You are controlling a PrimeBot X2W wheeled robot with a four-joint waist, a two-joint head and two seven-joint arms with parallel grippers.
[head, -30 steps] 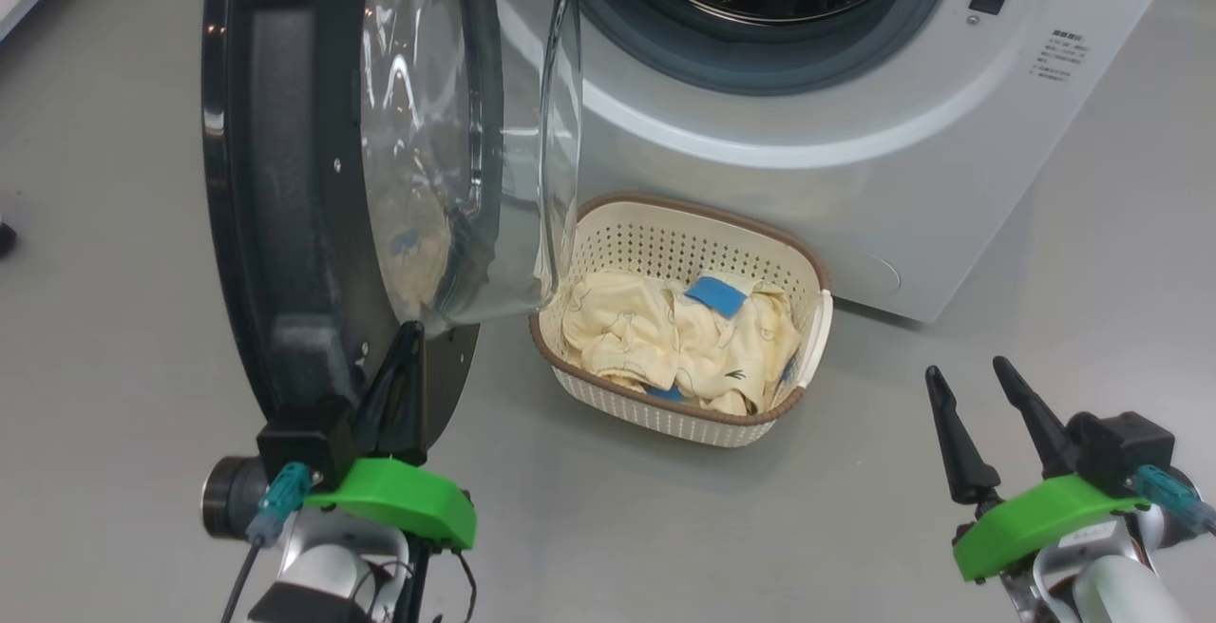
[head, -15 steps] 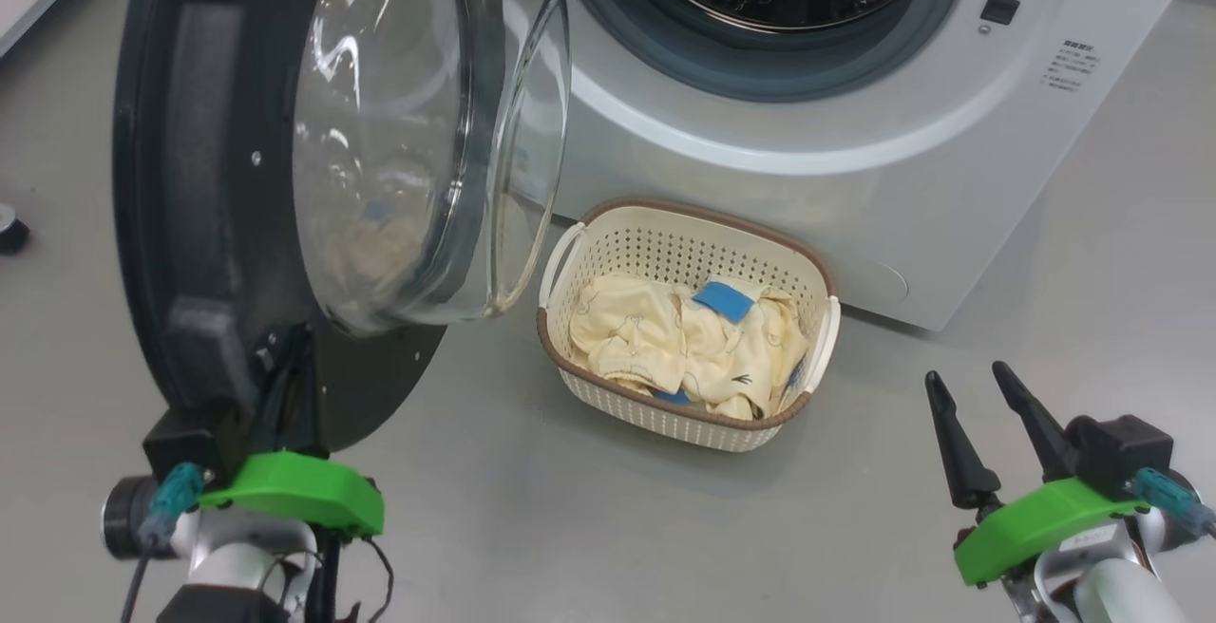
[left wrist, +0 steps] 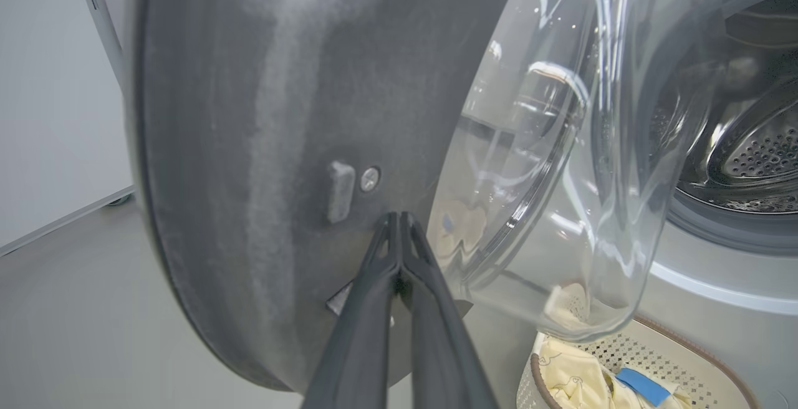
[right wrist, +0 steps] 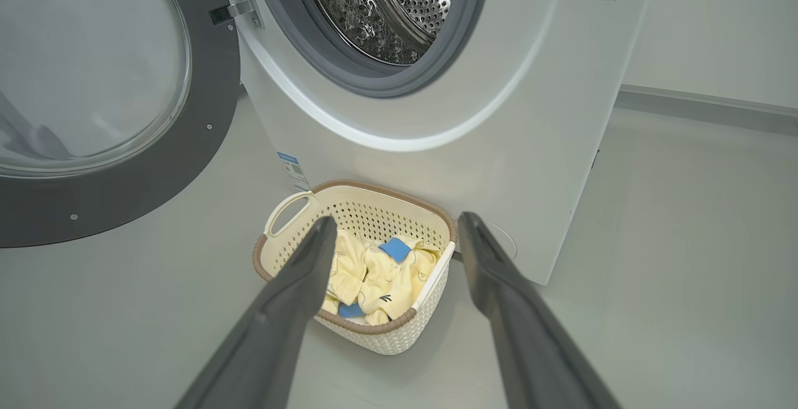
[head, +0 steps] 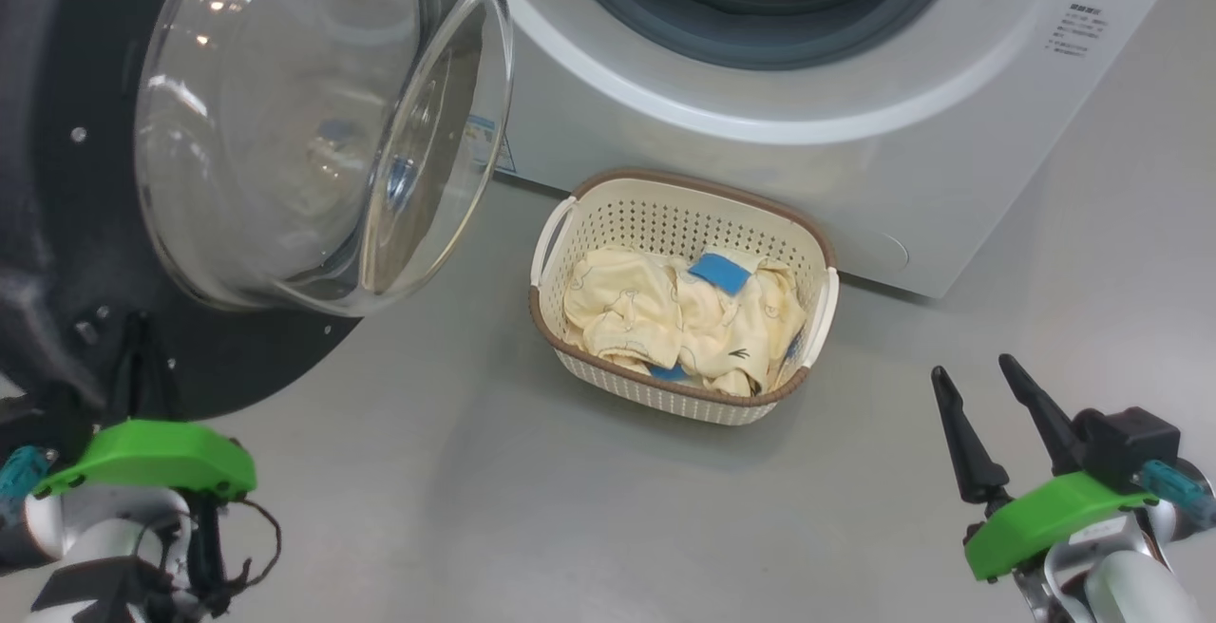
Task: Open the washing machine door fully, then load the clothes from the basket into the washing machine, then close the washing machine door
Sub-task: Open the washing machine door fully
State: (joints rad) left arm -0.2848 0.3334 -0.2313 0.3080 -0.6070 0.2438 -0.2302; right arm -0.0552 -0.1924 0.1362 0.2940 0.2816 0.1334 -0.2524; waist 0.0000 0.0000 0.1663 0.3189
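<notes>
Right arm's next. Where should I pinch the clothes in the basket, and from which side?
Pinch the raised crumpled fold in the middle of the clothes, beside the blue patch, coming down from above: the basket walls block sideways approach, and the right gripper stands open.

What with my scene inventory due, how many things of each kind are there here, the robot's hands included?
Washing machine: 1
Basket: 1
Heap of clothes, lying in the basket: 1
Robot hands: 2, the left hand and the right hand
Total: 5
</notes>
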